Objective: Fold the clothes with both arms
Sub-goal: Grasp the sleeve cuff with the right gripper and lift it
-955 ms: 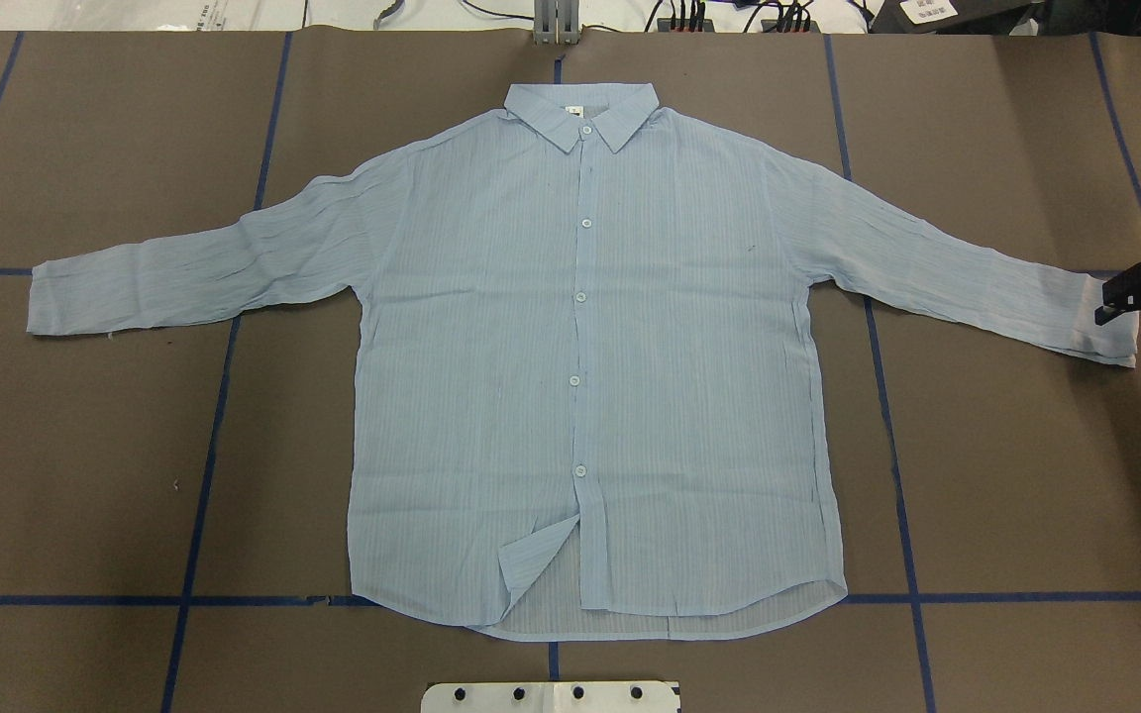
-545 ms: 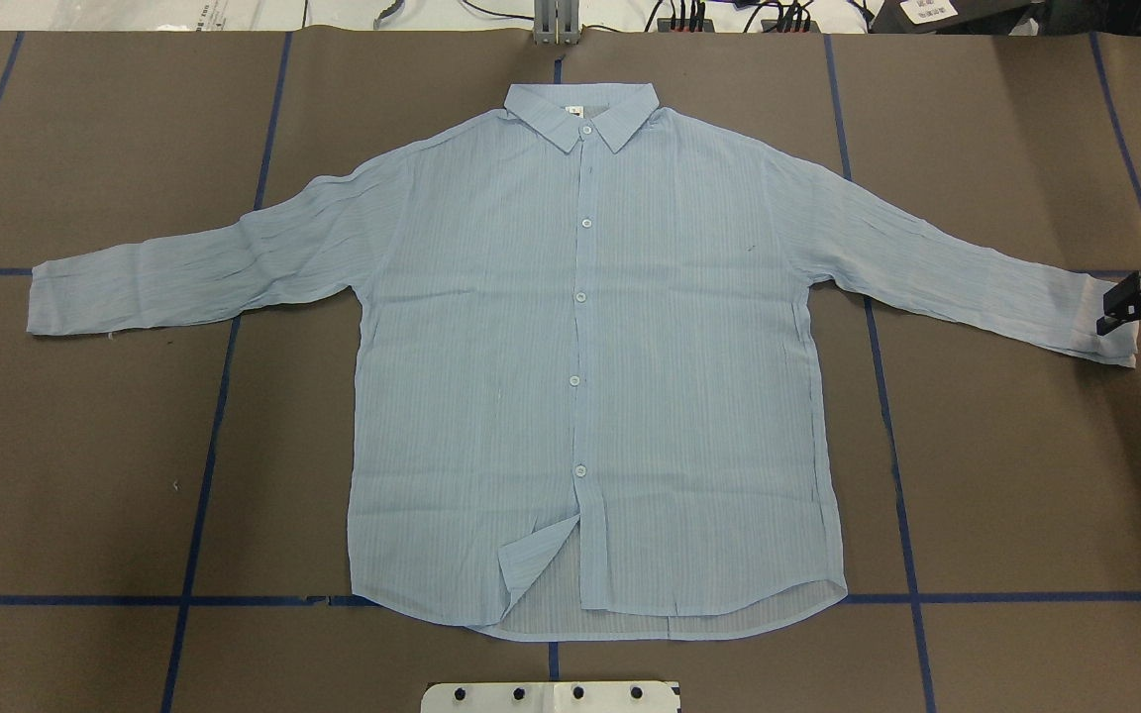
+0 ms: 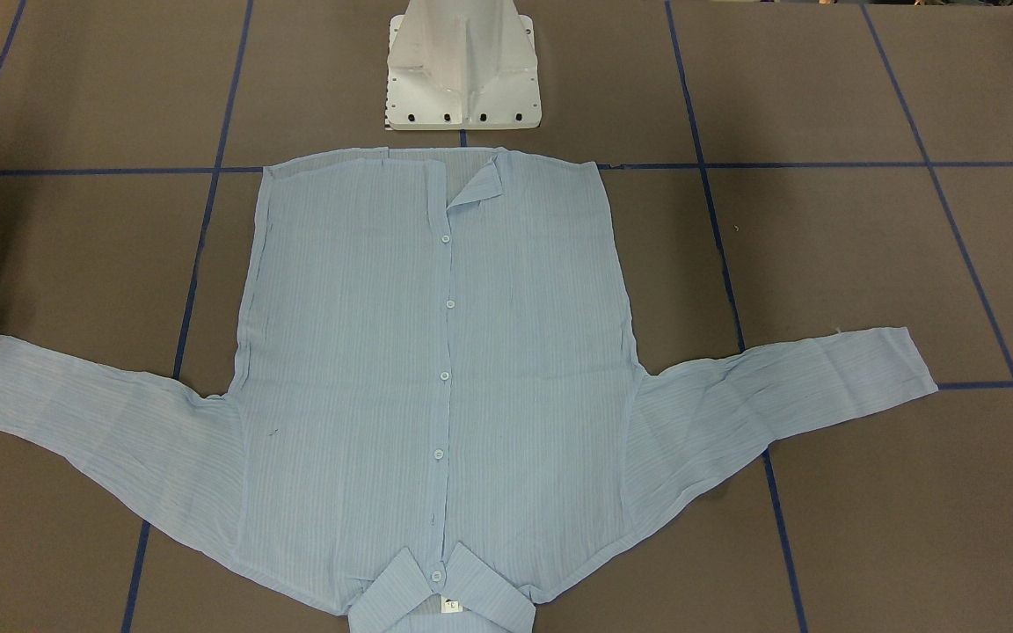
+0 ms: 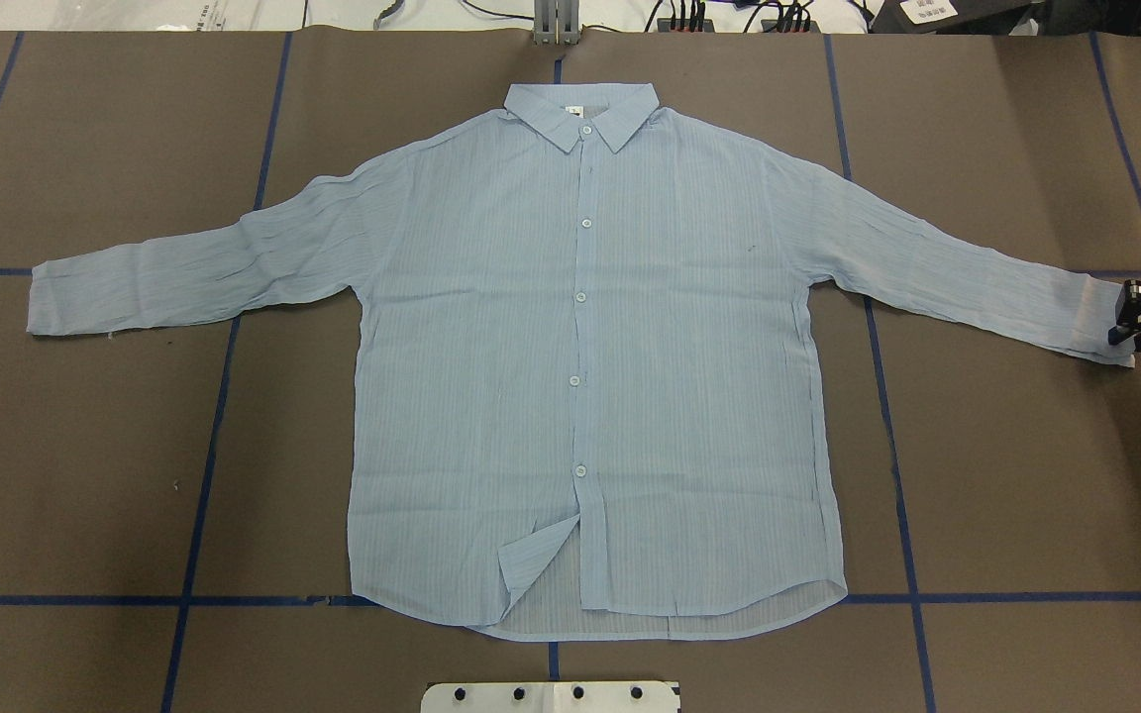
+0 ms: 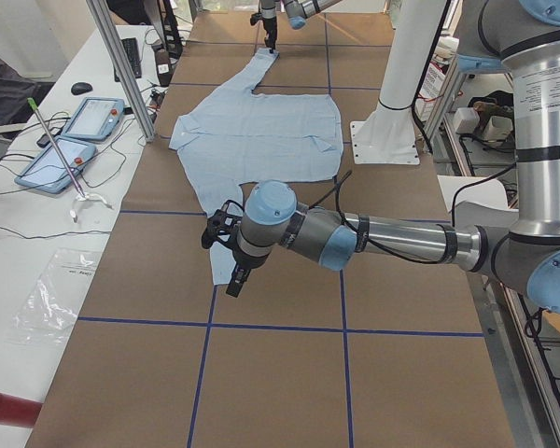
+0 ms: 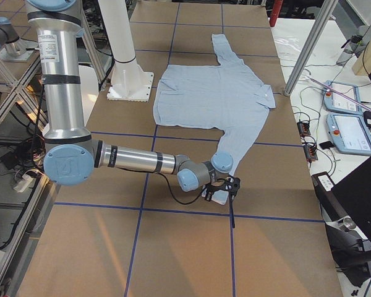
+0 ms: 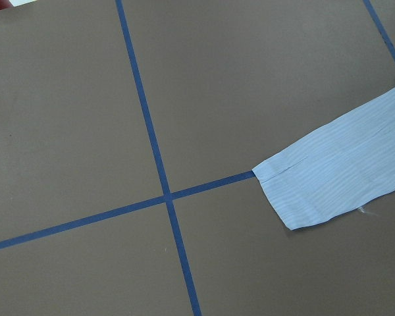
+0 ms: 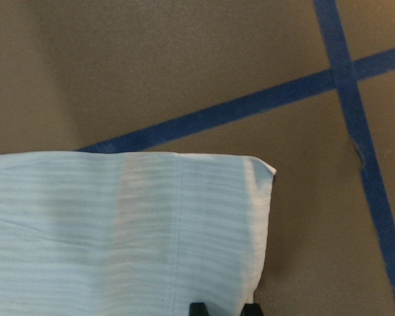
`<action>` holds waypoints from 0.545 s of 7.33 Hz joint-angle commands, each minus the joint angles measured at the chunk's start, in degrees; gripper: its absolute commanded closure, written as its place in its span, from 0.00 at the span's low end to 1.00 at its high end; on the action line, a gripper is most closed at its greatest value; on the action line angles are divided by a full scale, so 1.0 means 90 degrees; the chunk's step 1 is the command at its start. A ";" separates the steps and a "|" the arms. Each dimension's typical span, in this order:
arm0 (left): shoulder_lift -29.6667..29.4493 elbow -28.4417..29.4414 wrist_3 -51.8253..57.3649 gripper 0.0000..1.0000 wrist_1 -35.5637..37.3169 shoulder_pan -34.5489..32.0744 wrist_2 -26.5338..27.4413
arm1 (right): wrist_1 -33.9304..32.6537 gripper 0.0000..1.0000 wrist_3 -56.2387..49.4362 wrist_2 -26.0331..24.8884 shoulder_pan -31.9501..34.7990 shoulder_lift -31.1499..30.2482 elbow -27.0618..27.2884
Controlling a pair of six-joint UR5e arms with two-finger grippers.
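Observation:
The light blue striped shirt (image 4: 580, 376) lies flat and buttoned on the brown table, collar at the far side and both sleeves spread out. Its lower front corner is flipped over. My right gripper (image 4: 1130, 315) is down at the end of the right sleeve, closing on the cuff (image 8: 118, 224); its black fingertips (image 8: 197, 308) show at the cuff's edge. It also shows in the side view, right gripper (image 6: 226, 187). My left gripper (image 5: 226, 266) hangs above the left sleeve cuff (image 7: 342, 178), apart from it; it is wide open.
The white pedestal base (image 3: 462, 70) stands just in front of the shirt's hem. Blue tape lines (image 4: 204, 465) cross the brown table cover. Tablets (image 5: 93, 117) and cables lie on a side table beyond the collar side, past an aluminium post (image 5: 121, 65).
The right gripper's fingers, spread apart over the right cuff a second ago, are now closing on it. The shirt has not shifted.

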 commanded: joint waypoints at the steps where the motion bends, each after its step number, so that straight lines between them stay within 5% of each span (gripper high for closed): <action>1: 0.0000 -0.0008 0.0000 0.00 0.0007 -0.0005 -0.0010 | 0.0018 1.00 0.0070 0.0029 -0.0001 0.0001 0.0114; 4: 0.0000 -0.0008 0.0000 0.00 0.0017 -0.0005 -0.0058 | 0.0008 1.00 0.0070 0.0165 0.0028 -0.0018 0.0407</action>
